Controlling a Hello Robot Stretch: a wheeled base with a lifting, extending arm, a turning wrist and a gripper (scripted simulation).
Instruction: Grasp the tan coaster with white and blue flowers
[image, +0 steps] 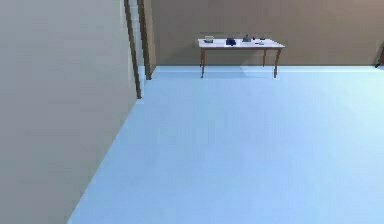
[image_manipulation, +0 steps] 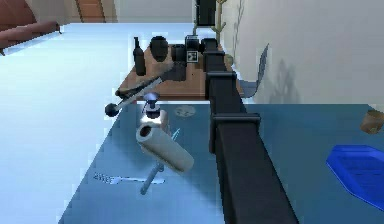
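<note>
In the arm side view a small flat round disc (image_manipulation: 185, 112), pale with faint marks, lies on the blue-grey tabletop (image_manipulation: 120, 160) just left of the arm; its pattern is too small to make out. The dark arm (image_manipulation: 235, 150) rises from the bottom edge to a white marked square. Left of this sits the gripper's dark body, and its thin fingers slant down-left to the gripper (image_manipulation: 114, 104) tips near the table's left edge. I cannot tell whether it holds anything.
On the same tabletop are a white paper-towel roll (image_manipulation: 162, 146), a small blue-capped bottle (image_manipulation: 150, 105), a utensil (image_manipulation: 120, 180) and a blue tray (image_manipulation: 360, 168). A brown surface (image_manipulation: 150, 82) with a dark bottle (image_manipulation: 137, 50) and a grey chair (image_manipulation: 255, 75) stand beyond. The forward view has open floor, a wall (image: 60, 90) and a far table (image: 240, 47).
</note>
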